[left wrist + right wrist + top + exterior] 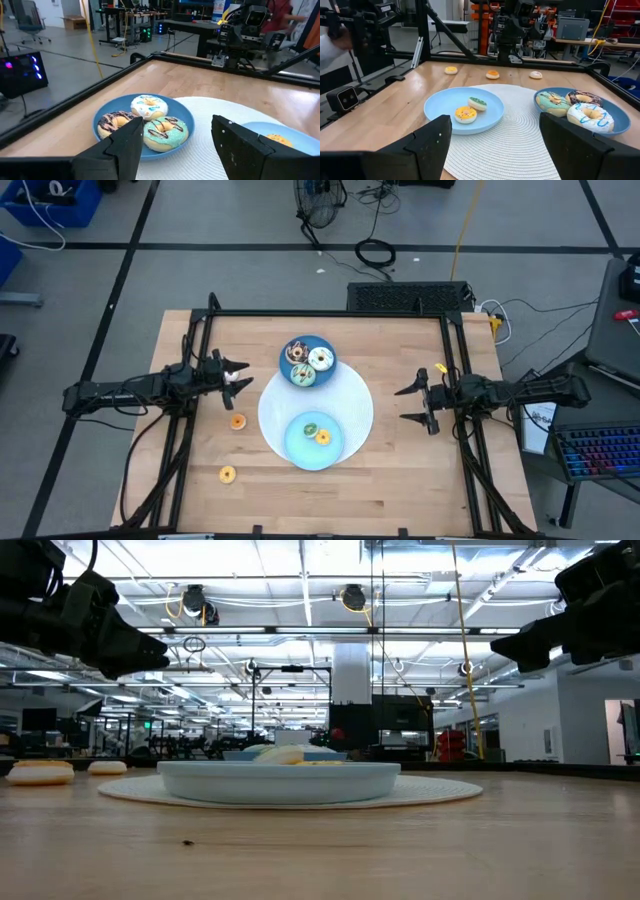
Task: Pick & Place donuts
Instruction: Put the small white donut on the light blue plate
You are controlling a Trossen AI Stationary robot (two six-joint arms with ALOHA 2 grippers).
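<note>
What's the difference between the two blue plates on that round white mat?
The dark blue plate is a deeper blue and smaller; the light blue plate is pale and wider. The dark blue plate holds three larger donuts: chocolate, white-frosted and teal. The light blue plate holds two tiny ones, green-topped and orange. The dark one overhangs the far edge of the white mat; the light one overhangs the near edge. Both are round.

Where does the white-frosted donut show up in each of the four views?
High view: white-frosted donut on the dark blue plate, right side.
Low view: not identifiable; the light blue plate blocks it.
Left wrist view: it lies farthest from the camera on that plate.
Right wrist view: it lies nearest the camera.
Shared landmark: the white round mat.
</note>
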